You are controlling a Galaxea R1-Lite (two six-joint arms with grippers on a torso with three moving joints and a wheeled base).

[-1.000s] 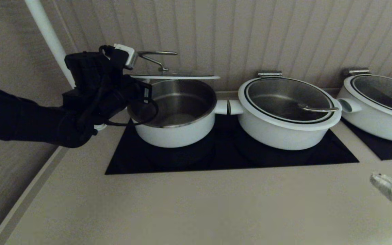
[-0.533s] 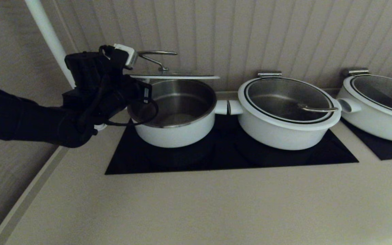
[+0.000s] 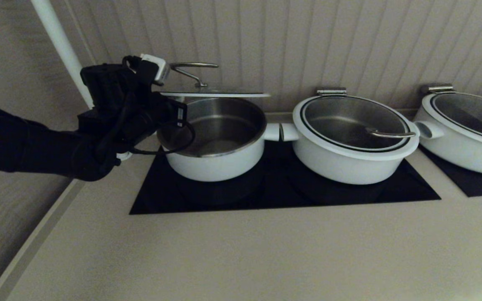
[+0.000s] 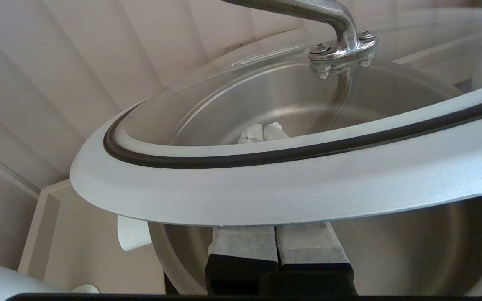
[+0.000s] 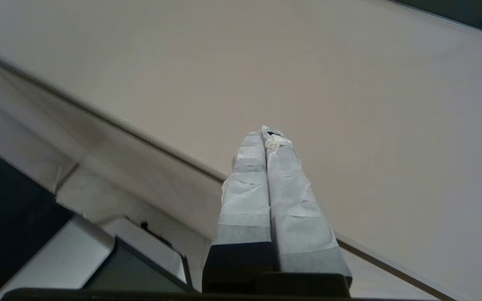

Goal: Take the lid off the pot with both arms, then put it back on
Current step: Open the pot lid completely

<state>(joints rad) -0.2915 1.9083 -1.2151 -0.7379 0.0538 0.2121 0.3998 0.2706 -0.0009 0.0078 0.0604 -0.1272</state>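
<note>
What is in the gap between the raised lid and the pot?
Only the left claw, its shut fingers reaching under the lid above the pot, per the left wrist view. The right claw is shut, away from both.

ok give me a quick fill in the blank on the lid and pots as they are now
1. The left gripper holds the lid above the ____ pot.
2. The open pot's inside is ____ of food.
3. The right gripper has its taped fingers ____, away from the cookware.
4. The middle pot has its lid ____.

Missing words: leftmost; empty; shut; on
</note>
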